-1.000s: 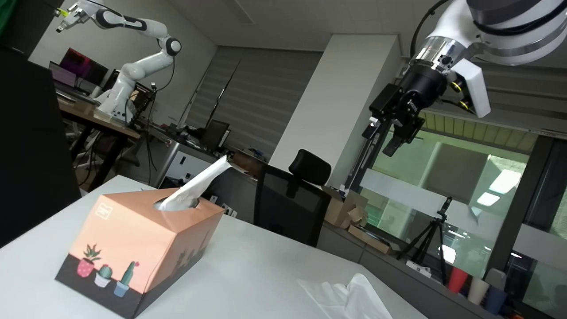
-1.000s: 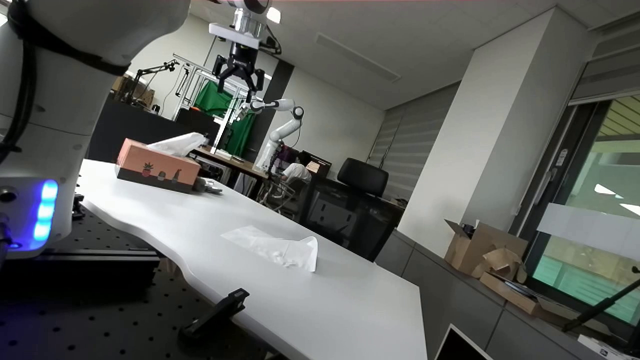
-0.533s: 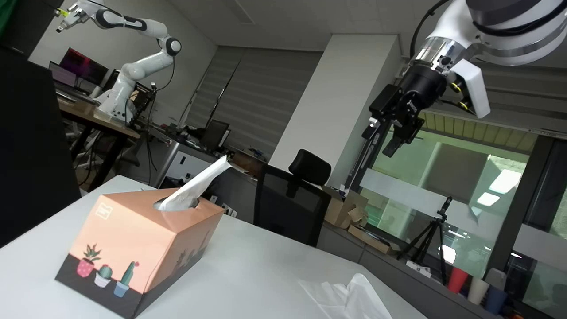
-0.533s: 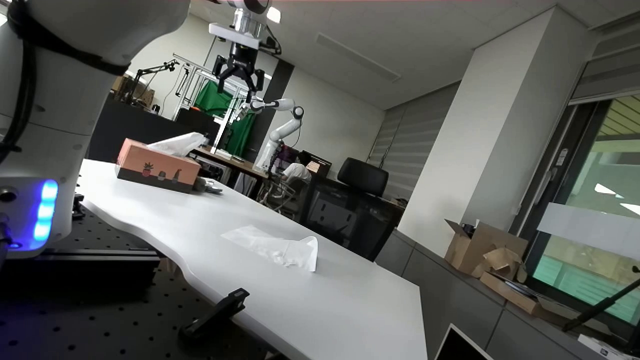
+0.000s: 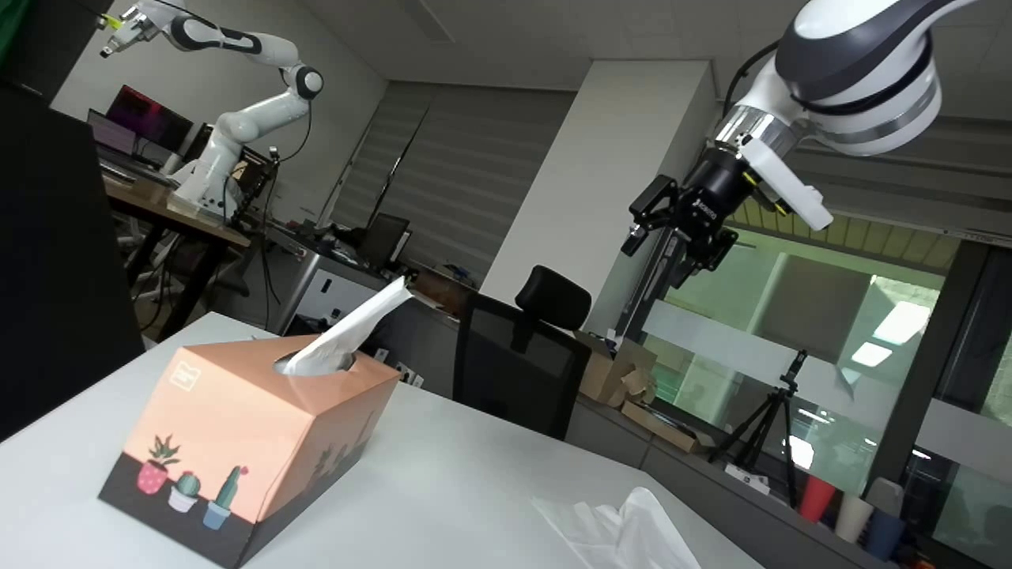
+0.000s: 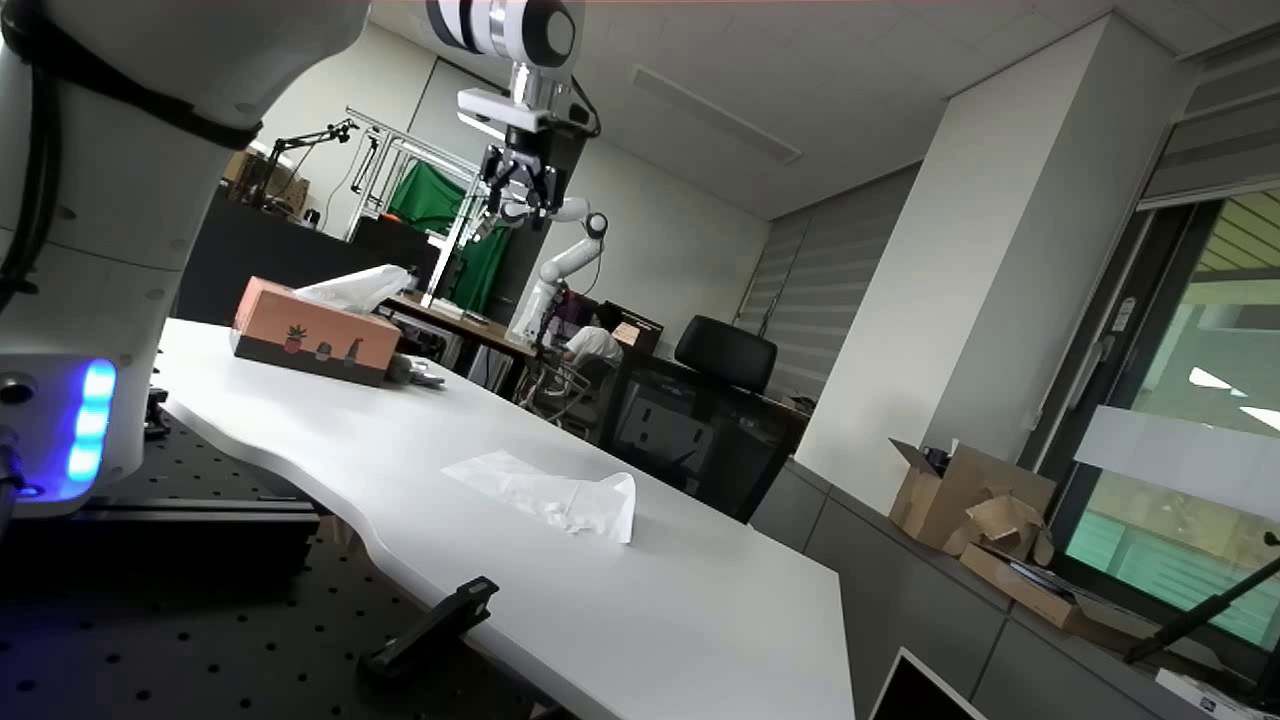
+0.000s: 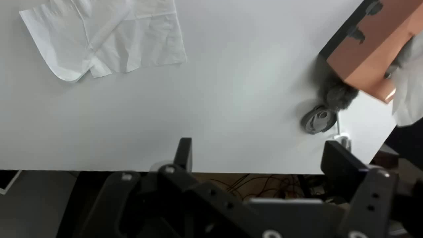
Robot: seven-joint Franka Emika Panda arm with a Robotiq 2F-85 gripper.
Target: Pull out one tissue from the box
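The salmon-pink tissue box (image 5: 229,427) with a dark base and cactus pictures stands on the white table, also in an exterior view (image 6: 310,335) and at the right edge of the wrist view (image 7: 373,56). A white tissue (image 5: 352,328) sticks up, leaning, from its top opening; it also shows in the wrist view (image 7: 409,92). A loose crumpled tissue lies flat on the table (image 6: 550,490), also in the wrist view (image 7: 109,36). My gripper (image 7: 256,150) is open and empty, fingers wide apart. It hangs high above the table, apart from the box, in both exterior views (image 5: 655,261) (image 6: 516,212).
Small grey objects (image 7: 319,119) lie beside the box. The table edge (image 7: 231,172) runs below my fingers in the wrist view. A black office chair (image 5: 518,371) stands behind the table. A black clamp (image 6: 430,635) sits at the table's curved edge.
Over the last half second my gripper has turned and moved sideways, leftward in an exterior view and rightward in an exterior view. The box and tissues have not moved.
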